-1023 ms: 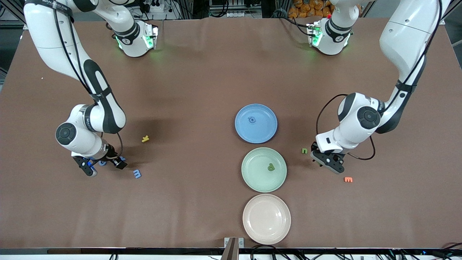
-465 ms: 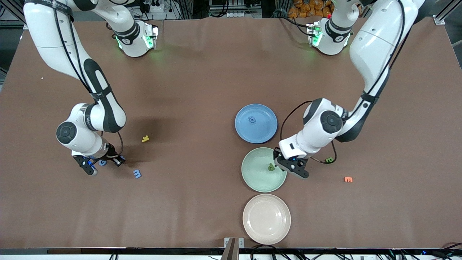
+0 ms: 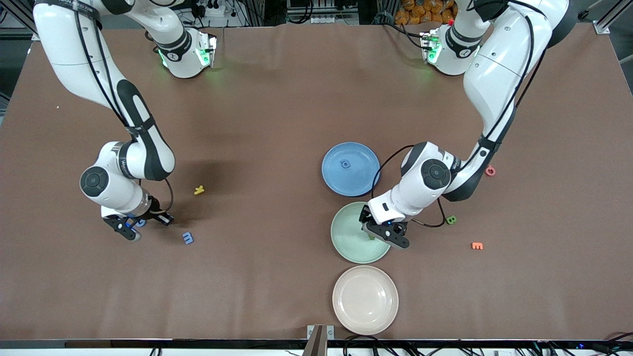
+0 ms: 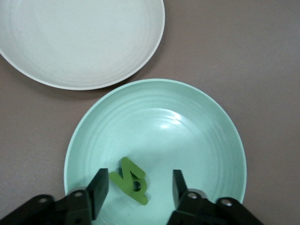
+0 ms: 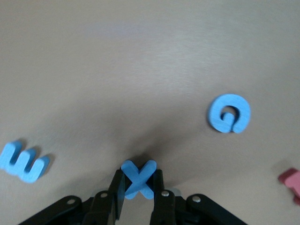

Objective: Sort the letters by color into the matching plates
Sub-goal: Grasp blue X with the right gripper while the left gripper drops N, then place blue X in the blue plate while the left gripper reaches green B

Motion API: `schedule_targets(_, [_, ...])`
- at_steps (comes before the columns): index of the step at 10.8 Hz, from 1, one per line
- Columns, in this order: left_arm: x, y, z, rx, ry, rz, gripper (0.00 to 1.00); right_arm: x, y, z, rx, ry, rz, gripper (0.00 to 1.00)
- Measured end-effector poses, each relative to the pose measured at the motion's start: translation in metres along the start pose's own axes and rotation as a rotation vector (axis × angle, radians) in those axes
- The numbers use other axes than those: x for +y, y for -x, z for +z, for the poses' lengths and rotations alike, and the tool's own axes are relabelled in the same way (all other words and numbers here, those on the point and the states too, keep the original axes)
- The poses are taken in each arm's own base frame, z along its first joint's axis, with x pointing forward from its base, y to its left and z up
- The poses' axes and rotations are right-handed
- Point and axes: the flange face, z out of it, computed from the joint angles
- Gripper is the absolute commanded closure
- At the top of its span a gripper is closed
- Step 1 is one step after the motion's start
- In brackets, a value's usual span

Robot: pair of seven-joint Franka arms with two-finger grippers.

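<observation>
My left gripper (image 3: 384,234) hangs low over the pale green plate (image 3: 348,240) with its jaws open. Green letters (image 4: 131,180) lie together in that plate (image 4: 187,131), loose between the fingers of my left gripper (image 4: 138,182). My right gripper (image 3: 132,226) is low over the table at the right arm's end, shut on a blue X letter (image 5: 138,178). A blue G (image 5: 228,114) and a blue E-shaped letter (image 3: 188,238) lie on the cloth beside it. The blue plate (image 3: 363,180) holds one small blue letter (image 3: 344,163).
A beige plate (image 3: 365,299) sits nearer to the camera than the green one. A green B (image 3: 450,219), an orange letter (image 3: 476,245) and a red O (image 3: 490,171) lie toward the left arm's end. A yellow letter (image 3: 199,190) lies near the right arm.
My left arm swung from the table over to the green plate with a green letter and opened; the letter now lies in the plate. My right gripper shut on the blue X.
</observation>
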Motion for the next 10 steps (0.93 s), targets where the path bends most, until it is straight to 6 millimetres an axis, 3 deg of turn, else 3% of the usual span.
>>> schedule_targets(3, [-0.019, -0.007, -0.008, 0.019, -0.015, -0.021, 0.0, -0.007, -0.003, -0.015, 0.012, 0.034, -0.42, 0.81])
schedule_targets(5, [-0.064, -0.004, -0.015, 0.023, -0.04, -0.033, 0.0, -0.021, -0.012, -0.049, -0.029, 0.038, -0.619, 0.81])
schedule_targets(7, [-0.121, 0.009, -0.021, -0.021, -0.057, -0.017, 0.0, -0.056, -0.004, -0.085, -0.066, 0.014, -0.723, 0.81])
schedule_targets(10, [-0.165, 0.025, -0.033, -0.126, -0.062, -0.057, 0.0, -0.129, 0.042, -0.107, -0.069, -0.04, -0.858, 0.81])
